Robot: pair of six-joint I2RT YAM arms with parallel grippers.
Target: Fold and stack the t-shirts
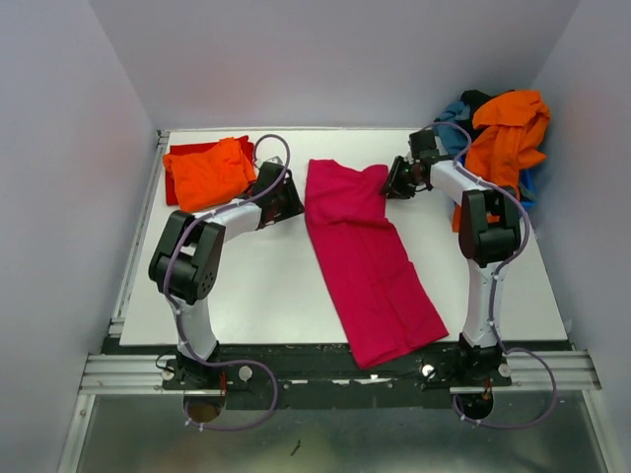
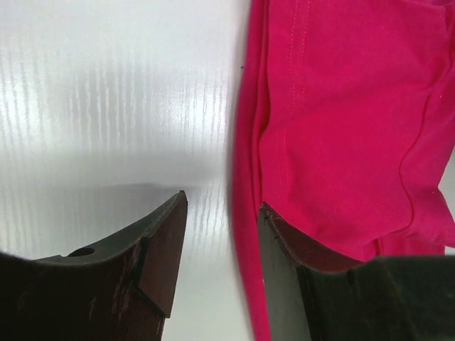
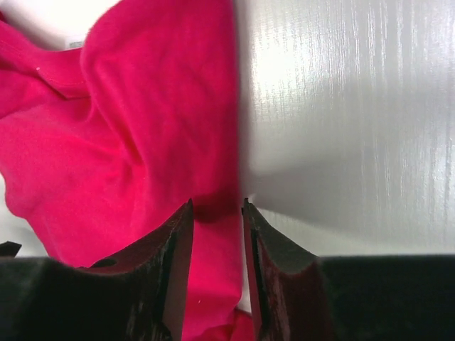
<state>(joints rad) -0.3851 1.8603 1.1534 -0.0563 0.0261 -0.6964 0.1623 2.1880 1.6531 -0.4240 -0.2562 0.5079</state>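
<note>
The magenta-pink t-shirt [image 1: 370, 256] lies mid-tabletop [image 1: 246, 296], folded into a long strip that slants from the back towards the near right. The left gripper [image 2: 222, 202] is at its upper left edge, fingers spread wide, one over bare tabletop and one at the hem. The right gripper [image 3: 217, 203] is at the upper right edge, fingers a little apart, straddling the hem. At back left a folded orange t-shirt [image 1: 209, 172] sits on a red t-shirt [image 1: 182, 153]. At back right is a heap: orange tee [image 1: 508, 138], teal-blue tee [image 1: 455, 113], black tee [image 1: 478, 99].
</note>
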